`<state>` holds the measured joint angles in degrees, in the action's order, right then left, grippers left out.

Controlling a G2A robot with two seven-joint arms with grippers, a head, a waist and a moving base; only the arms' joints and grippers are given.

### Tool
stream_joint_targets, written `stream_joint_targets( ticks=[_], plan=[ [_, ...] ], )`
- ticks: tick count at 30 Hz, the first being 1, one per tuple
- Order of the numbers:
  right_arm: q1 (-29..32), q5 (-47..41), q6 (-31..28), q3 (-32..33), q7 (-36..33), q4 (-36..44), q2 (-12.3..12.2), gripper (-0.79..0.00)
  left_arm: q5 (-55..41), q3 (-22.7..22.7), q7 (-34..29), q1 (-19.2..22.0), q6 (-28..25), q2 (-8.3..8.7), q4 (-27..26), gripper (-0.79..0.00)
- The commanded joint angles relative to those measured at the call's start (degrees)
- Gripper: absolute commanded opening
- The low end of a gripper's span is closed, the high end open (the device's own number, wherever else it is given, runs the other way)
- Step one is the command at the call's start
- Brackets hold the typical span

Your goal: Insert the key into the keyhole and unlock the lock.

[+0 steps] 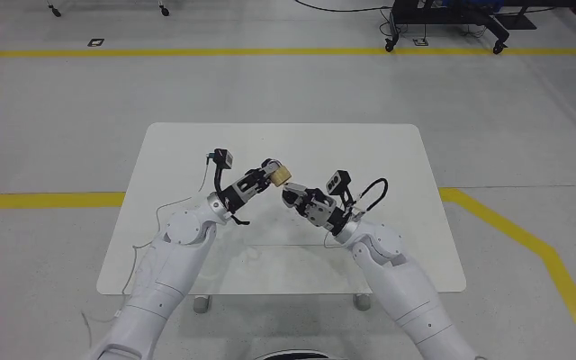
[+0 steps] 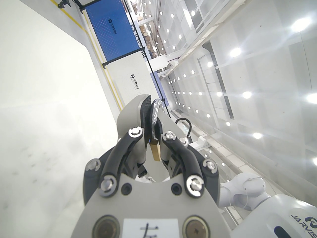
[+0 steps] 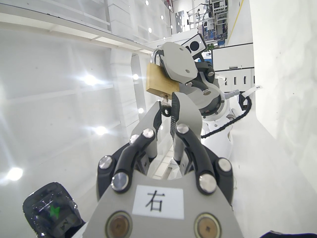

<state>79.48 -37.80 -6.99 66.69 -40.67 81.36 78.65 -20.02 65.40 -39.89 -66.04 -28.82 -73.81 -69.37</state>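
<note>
We see the left gripper [image 2: 152,111] clamped on the lock [image 3: 161,80], held above the middle of the table [image 1: 180,180] well clear of its edges, and the right gripper [image 3: 167,102] pinching the key [image 3: 165,109], whose blade is largely hidden where it meets the lock's underside

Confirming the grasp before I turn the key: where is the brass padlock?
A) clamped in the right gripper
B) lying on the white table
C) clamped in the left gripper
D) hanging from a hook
C: the brass padlock sits pinched in the left gripper, held off the white table, while the right gripper holds the key at its keyhole end.
</note>
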Motion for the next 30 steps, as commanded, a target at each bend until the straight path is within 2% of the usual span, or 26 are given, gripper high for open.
stream_joint_targets(
  ticks=[1, 2, 3, 4, 6, 9, 12, 15, 17, 20, 21, 22, 24, 30],
  plan=[
    [-0.14, 1.38, -0.15, -0.04, 0.37, -0.01, -0.10, -0.785, -0.11, 0.02, -0.05, 0.08, 0.11, 0.00, 0.18, -0.785],
    [-0.14, 2.29, -0.32, -0.20, 0.64, 0.11, -0.14, -0.785, -0.14, 0.06, 0.11, 0.14, 0.20, 0.00, 0.27, -0.785],
    [-0.12, 3.11, -0.48, -0.36, 0.92, 0.24, -0.17, -0.637, -0.26, 0.07, 0.19, 0.20, 0.38, -0.01, 0.32, -0.785],
    [-0.09, 3.87, -0.56, -0.49, 1.27, 0.37, -0.21, -0.566, -0.34, 0.07, 0.25, 0.25, 0.49, -0.02, 0.34, -0.785],
    [0.04, 5.19, -1.13, -0.58, 2.21, 0.78, -0.27, -0.526, -0.53, 0.10, 0.34, 0.36, 0.74, -0.04, 0.40, -0.785],
    [0.76, 9.00, -4.38, -0.20, 4.69, 1.81, -0.46, -0.508, -0.64, 0.18, 0.69, 0.54, 1.43, -0.05, 0.64, -0.785],
    [3.23, 19.96, -10.50, 0.11, 14.70, 4.76, -0.62, -0.456, -0.27, -0.01, 1.84, 0.63, 2.27, -0.14, 0.90, -0.785],
    [5.95, 32.61, -13.03, -0.75, 25.05, 8.46, -0.61, -0.486, -0.26, -0.14, 2.48, 0.74, 2.83, -0.22, 1.09, -0.785],
    [7.42, 40.51, -13.11, -2.22, 29.50, 10.49, -0.55, -0.496, -0.21, -0.28, 2.69, 0.85, 3.02, -0.28, 1.06, -0.785],
    [8.46, 48.12, -11.70, -3.70, 33.90, 11.97, -0.45, -0.622, -0.23, -0.49, 3.05, 0.96, 3.45, -0.38, 1.12, -0.785],
    [8.61, 49.43, -11.09, -4.14, 34.98, 12.25, -0.38, -0.610, -0.21, -0.55, 3.13, 0.99, 3.50, -0.40, 1.11, -0.785],
    [8.65, 50.73, -10.25, -4.51, 36.10, 12.41, -0.30, -0.650, -0.19, -0.58, 3.18, 1.01, 3.51, -0.42, 1.13, -0.785],
    [8.56, 52.27, -8.77, -5.32, 37.50, 12.62, -0.14, -0.785, -0.17, -0.61, 3.15, 1.05, 3.70, -0.44, 1.13, -0.785],
    [8.04, 54.34, -6.46, -6.74, 40.07, 12.67, 0.25, -0.785, -0.24, -0.27, 2.66, 0.70, 3.47, -0.35, 0.73, -0.785]
  ],
)
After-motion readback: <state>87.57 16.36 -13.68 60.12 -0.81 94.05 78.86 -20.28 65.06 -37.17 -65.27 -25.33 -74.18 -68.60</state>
